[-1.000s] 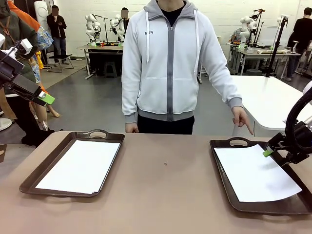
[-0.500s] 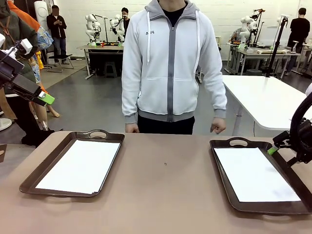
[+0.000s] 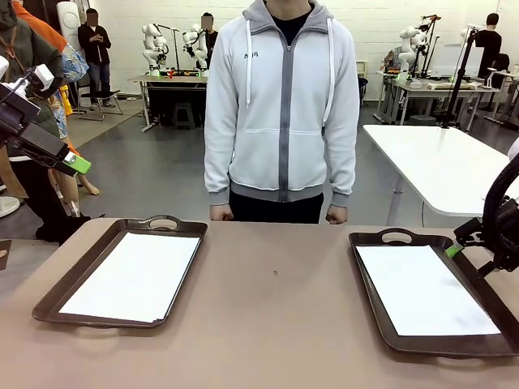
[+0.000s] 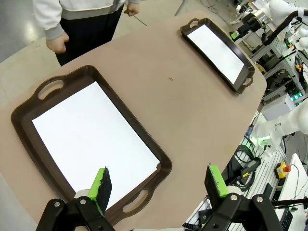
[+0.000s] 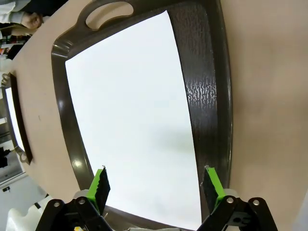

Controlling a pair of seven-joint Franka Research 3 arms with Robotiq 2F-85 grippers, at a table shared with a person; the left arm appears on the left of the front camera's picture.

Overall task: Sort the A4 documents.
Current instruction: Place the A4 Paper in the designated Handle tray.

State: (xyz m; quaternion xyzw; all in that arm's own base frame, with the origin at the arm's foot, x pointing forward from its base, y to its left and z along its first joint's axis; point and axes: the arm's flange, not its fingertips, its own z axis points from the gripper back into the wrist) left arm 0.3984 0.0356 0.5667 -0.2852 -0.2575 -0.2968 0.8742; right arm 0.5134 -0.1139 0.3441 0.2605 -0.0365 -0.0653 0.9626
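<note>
Spread across a brown bench (image 3: 276, 324): two dark handled trays (image 3: 81, 271), well apart for separate piles, each bedded with white A4 documents (image 3: 134, 275). Parked clear: left end effector (image 4: 161, 180) and right end effector (image 5: 155, 185), both gaping, gripping nothing.

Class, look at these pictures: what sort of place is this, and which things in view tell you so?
Most likely a robotics lab or testing hall. Clues: other white robot arms mounted on work tables in the background, a bare concrete floor, and an emergency-stop button with cables beside this brown table.
</note>
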